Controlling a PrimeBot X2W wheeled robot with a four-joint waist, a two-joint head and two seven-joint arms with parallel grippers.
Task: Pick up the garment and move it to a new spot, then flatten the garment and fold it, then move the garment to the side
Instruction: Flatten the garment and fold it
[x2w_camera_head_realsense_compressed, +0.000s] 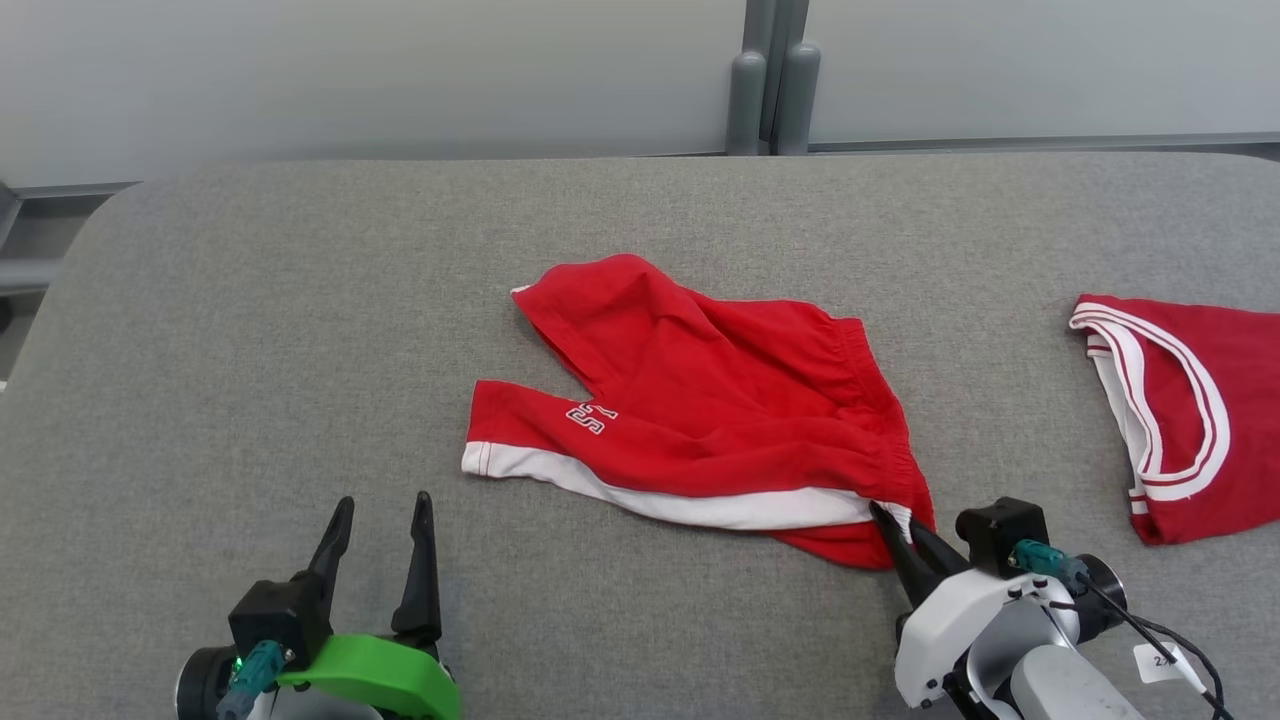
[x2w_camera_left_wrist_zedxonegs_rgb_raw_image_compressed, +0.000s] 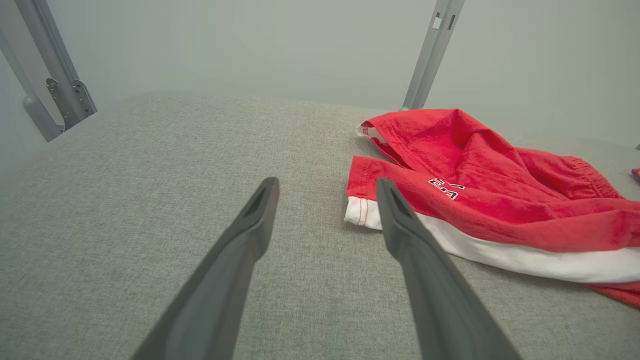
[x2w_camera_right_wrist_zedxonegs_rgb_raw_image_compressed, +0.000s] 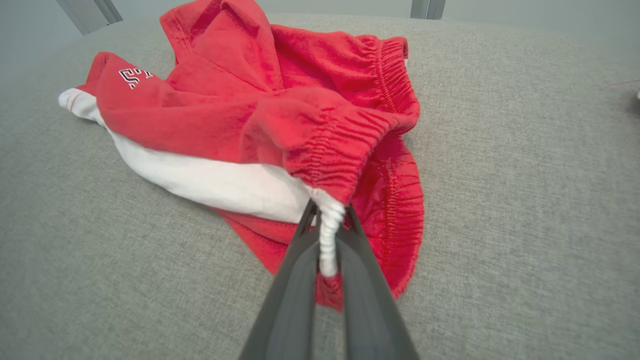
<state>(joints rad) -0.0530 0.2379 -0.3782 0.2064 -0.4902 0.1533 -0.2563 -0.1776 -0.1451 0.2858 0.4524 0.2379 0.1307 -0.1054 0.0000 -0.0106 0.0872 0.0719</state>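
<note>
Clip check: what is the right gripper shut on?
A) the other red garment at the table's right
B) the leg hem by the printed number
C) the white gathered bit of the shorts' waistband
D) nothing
C: in the right wrist view the right gripper pinches the white gathered waistband piece of the red shorts between its two fingers.

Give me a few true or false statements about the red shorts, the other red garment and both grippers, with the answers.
1. The right gripper is shut on the waistband edge of the red shorts. True.
2. The left gripper grips a leg of the shorts. False: it is open over the grey pad, apart from the shorts.
3. The shorts lie flat and smooth. False: they are rumpled and bunched.
4. A second red garment with white trim lies to the shorts' right, apart from them. True.
</note>
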